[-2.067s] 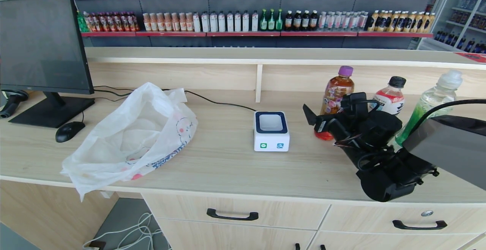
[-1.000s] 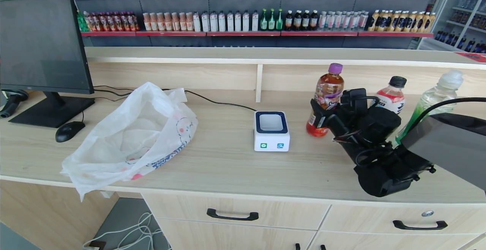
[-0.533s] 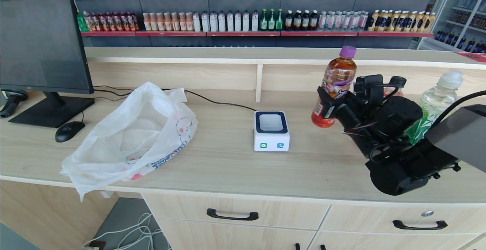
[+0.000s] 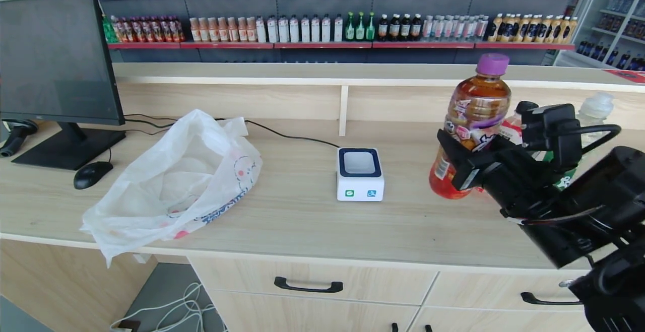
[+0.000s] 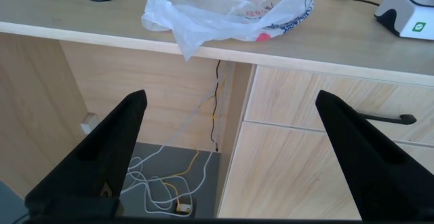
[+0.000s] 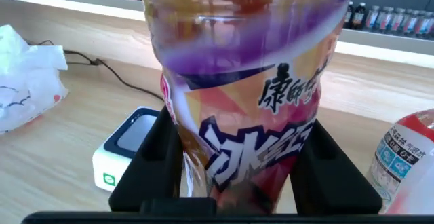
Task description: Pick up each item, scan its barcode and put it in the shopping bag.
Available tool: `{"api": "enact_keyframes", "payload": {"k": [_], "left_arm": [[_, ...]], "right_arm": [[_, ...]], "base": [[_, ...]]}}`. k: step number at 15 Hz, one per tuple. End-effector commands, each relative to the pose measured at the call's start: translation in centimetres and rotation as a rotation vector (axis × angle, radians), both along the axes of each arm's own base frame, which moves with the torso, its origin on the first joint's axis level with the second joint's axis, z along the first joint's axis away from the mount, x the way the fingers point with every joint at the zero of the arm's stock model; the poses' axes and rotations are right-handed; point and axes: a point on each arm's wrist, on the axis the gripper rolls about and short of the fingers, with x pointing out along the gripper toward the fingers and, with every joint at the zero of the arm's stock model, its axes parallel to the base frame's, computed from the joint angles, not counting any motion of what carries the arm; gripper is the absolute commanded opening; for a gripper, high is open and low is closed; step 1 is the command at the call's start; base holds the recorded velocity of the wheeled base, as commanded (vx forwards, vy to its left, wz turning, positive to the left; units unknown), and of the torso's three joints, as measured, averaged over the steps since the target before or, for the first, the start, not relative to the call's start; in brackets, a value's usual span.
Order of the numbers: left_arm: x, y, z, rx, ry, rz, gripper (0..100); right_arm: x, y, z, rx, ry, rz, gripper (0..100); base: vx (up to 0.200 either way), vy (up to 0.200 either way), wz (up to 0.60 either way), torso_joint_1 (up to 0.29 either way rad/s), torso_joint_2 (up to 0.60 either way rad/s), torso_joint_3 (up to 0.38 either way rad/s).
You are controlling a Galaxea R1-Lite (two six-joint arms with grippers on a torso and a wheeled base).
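An amber tea bottle (image 4: 472, 120) with a purple cap hangs upright above the counter, right of the white scanner (image 4: 360, 173). My right gripper (image 4: 468, 166) is shut on its lower half. In the right wrist view the bottle (image 6: 251, 81) sits between both black fingers (image 6: 152, 163), with the scanner (image 6: 129, 153) below and beyond it. The white shopping bag (image 4: 176, 181) lies open on the counter's left part. My left gripper (image 5: 230, 163) is open and holds nothing, low in front of the counter; above it are the bag (image 5: 230, 7) and the scanner (image 5: 410, 13).
Behind the right arm stand a red-labelled bottle (image 4: 515, 120) with a black cap and a clear green bottle (image 4: 593, 108). A monitor (image 4: 58, 60) and a mouse (image 4: 92, 174) occupy the far left. A black cable (image 4: 292, 138) runs to the scanner. Drawers with handles (image 4: 308, 286) front the counter.
My right gripper shut on the amber bottle, then lifted it off the counter and carried it up and nearer to the camera. Bag and scanner have not moved.
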Motion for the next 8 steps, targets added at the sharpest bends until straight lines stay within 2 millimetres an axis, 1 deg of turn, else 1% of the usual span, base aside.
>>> {"api": "enact_keyframes", "payload": {"k": [1,2,3,4,7,8], "left_arm": [[0.0,0.0,0.0,-0.001,0.001,0.001,100],[0.0,0.0,0.0,-0.001,-0.001,0.001,100],[0.0,0.0,0.0,-0.001,0.001,0.001,100],[0.0,0.0,0.0,-0.001,0.001,0.001,100],[0.0,0.0,0.0,-0.001,0.001,0.001,100],[0.0,0.0,0.0,-0.001,0.001,0.001,100]], "right_arm": [[-7.6,-0.9,1.2,-0.004,-0.047,0.111,0],[-8.6,-1.1,1.0,-0.014,-0.05,0.128,0],[-10.3,-1.5,1.0,-0.023,-0.065,0.16,0],[-10.8,-1.8,1.3,-0.008,-0.079,0.171,0],[-10.8,-1.5,0.9,0.04,-0.04,0.221,0],[-10.9,-1.1,0.8,0.073,-0.018,0.28,0]], "base": [[0.0,0.0,0.0,0.0,0.0,0.0],[0.0,0.0,0.0,0.0,0.0,0.0],[0.0,0.0,0.0,0.0,0.0,0.0],[0.0,0.0,0.0,0.0,0.0,0.0],[0.0,0.0,0.0,0.0,0.0,0.0],[0.0,0.0,0.0,0.0,0.0,0.0]]}}
